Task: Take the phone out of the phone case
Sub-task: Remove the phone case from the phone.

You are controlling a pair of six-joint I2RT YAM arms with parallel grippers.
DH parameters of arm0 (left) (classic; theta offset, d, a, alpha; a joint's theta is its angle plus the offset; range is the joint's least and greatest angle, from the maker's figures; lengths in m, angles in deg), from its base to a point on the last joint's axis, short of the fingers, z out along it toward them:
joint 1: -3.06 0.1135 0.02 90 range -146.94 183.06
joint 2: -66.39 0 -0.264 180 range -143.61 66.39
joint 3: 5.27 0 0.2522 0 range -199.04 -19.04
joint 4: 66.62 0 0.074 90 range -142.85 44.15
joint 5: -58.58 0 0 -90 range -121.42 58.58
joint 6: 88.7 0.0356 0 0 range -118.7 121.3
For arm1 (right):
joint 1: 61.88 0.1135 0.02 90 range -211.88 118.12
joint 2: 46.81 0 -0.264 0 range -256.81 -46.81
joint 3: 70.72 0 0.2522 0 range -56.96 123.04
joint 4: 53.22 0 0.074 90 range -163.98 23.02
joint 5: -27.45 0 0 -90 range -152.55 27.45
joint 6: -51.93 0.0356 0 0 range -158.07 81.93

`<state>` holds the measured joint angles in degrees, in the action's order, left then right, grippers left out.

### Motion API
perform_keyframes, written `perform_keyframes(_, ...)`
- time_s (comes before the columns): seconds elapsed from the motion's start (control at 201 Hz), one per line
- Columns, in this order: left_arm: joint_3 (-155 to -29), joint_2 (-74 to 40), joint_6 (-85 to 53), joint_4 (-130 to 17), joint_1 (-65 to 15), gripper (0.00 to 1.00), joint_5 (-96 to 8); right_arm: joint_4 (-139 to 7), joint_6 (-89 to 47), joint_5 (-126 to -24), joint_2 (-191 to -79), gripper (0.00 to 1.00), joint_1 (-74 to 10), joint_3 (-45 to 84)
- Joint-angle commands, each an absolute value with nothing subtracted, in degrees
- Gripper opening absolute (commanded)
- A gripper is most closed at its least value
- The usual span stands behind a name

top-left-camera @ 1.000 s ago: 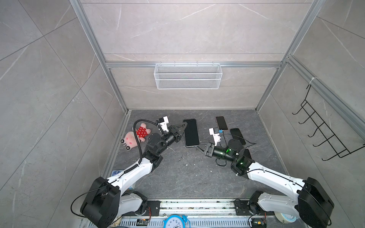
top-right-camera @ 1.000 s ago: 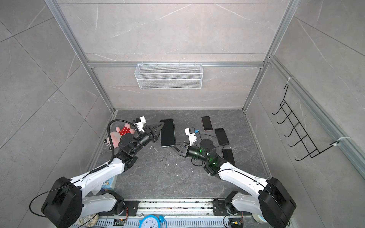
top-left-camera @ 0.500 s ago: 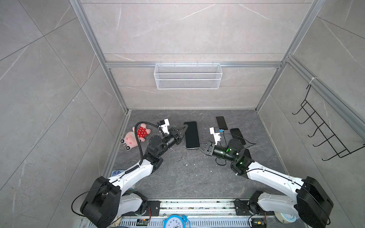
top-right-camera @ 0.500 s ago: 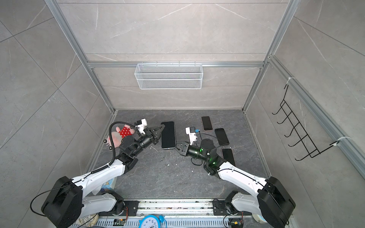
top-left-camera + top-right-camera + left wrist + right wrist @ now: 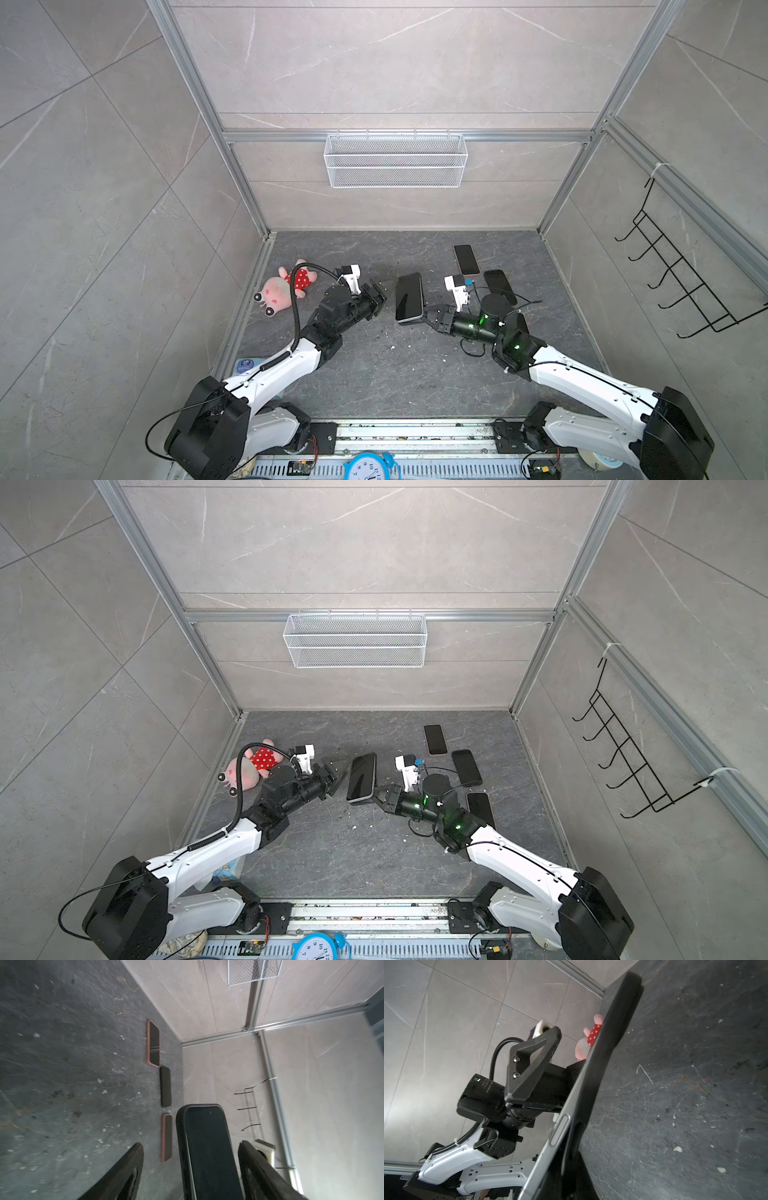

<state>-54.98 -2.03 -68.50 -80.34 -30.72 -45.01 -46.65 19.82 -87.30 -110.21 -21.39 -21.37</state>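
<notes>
Since a second ago the left gripper point(image 5: 379, 296) is letting go of the phone point(image 5: 409, 296) and backing off. Its fingers point(image 5: 124, 1169) are now standing spread just beside the phone, touching it nowhere. Meanwhile the right gripper point(image 5: 427, 312) is closing in and is now pinching the phone's near end, as both top views are showing. The phone is sitting inside its black case point(image 5: 618, 1028), between the two grippers, near the middle of the floor point(image 5: 395, 374). In the right wrist view the case is gaping away from the phone's silver side close to the pinch. Whether the far end is resting on the floor I cannot tell. A plush toy point(image 5: 286, 286) is lying behind the left arm, and other phones point(image 5: 466, 766) are lying beside the right arm.
</notes>
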Motion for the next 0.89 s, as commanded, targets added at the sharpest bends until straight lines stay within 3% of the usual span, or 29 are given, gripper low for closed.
perform_keyframes(0.0,-58.7,1.1,-57.8,-72.4,-31.5,0.79,-45.5,-46.9,19.4,-86.3,-108.4,0.0,-21.5,-21.9)
perform_keyframes(0.12,-61.7,2.7,-47.2,-63.7,-33.7,0.86,-45.8,-48.5,19.5,-85.9,-108.7,0.0,-21.6,-22.2)
perform_keyframes(0.493,-71.0,6.9,-15.0,-37.4,-49.4,0.87,-30.5,-48.6,20.2,-87.0,-110.8,0.0,-21.9,-22.3)
perform_keyframes(0.683,-75.0,3.7,-7.4,-30.8,-58.0,0.83,-18.3,-48.4,20.4,-87.8,-111.8,0.0,-22.0,-21.9)
perform_keyframes(0.887,-77.4,-0.8,-5.1,-28.2,-61.0,0.77,-11.0,-48.6,20.3,-88.3,-112.0,0.0,-22.0,-21.7)
